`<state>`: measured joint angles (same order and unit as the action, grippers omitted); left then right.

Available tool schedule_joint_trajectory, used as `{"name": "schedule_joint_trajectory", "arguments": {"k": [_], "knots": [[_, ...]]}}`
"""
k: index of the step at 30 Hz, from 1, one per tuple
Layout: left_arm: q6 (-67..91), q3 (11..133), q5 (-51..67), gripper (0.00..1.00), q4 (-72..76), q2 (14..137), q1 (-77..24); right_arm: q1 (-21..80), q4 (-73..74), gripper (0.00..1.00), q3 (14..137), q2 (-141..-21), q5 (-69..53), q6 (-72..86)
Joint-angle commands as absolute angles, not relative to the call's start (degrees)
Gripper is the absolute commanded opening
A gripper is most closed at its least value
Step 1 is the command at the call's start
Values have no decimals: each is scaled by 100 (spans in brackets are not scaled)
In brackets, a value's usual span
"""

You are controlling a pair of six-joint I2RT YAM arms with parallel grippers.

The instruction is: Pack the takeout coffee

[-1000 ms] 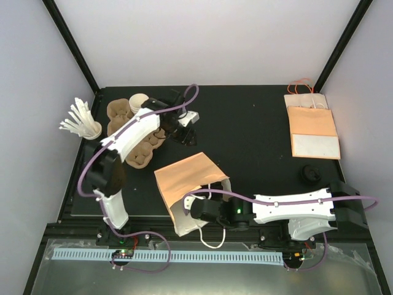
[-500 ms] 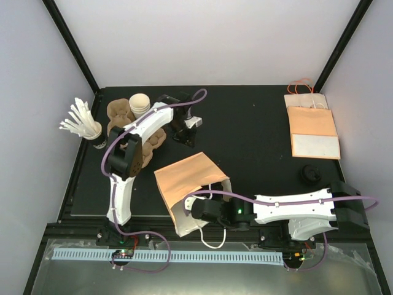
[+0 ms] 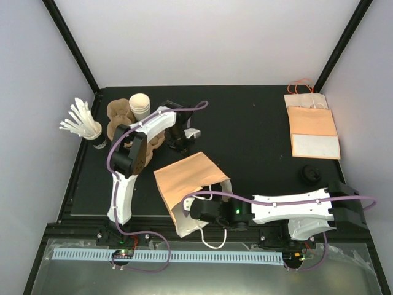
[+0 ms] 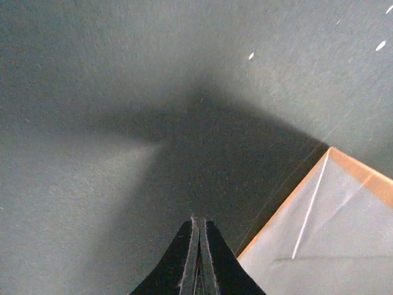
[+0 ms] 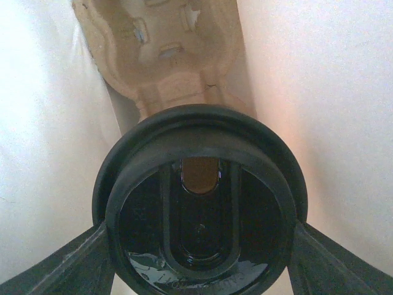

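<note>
**Insertion phase of packing.** The right end effector (image 5: 199, 241) reaches into the mouth of the brown paper bag (image 3: 187, 175). Its two fingers (image 5: 67, 264) grasp the takeout coffee (image 5: 199, 184), one on each side of the black-lidded cup. The coffee is therefore already inside the bag, between the white inner walls and nearer the mouth than the closed end. Deeper in the bag than the cup lies a moulded pulp carrier (image 5: 163, 55); whether the cup touches it cannot be told.

Seen from above, the bag sits tilted, with its mouth turned toward the arm bases. The left end effector (image 4: 198, 255) is clenched on nothing, fingers pressed together. It hangs over the bare table (image 3: 258, 123) just beside the bag's closed end, on the side away from the mouth.

**Step in hand (judged).** The cup is being carried down the bag toward the carrier and has not yet been released.

**Next move (judged).**
- Advance the cup along the bag's axis until its base seats in, or rests against, the carrier.
- Keep the lid clear of the thin walls throughout.
- Part the fingers only once the cup is supported.
- Withdraw straight back through the mouth, so that the bag is neither dragged nor tipped.
</note>
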<state>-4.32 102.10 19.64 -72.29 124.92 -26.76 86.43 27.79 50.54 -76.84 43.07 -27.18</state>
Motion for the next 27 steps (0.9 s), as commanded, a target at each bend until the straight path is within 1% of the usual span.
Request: {"name": "schedule_joint_trajectory", "arguments": {"k": [1, 6, 11, 24, 27], "knots": [[-513, 9934, 2077, 3, -7439, 12211, -2825, 8648, 2821, 40, 5186, -7747, 4448, -2795], [-694, 9750, 2709, 3, -7322, 12154, -3009, 8635, 2808, 40, 5177, -7791, 4464, -2855], [-822, 9780, 3091, 3, -7296, 12237, -3118, 8609, 2830, 40, 5177, -7867, 4450, -2858], [-850, 9811, 3193, 4, -7286, 12404, -3139, 8591, 3185, 40, 5314, -8014, 4309, -2676], [-897, 9834, 3390, 4, -7295, 12471, -3142, 8587, 3125, 40, 5307, -8042, 4400, -2705]]}}
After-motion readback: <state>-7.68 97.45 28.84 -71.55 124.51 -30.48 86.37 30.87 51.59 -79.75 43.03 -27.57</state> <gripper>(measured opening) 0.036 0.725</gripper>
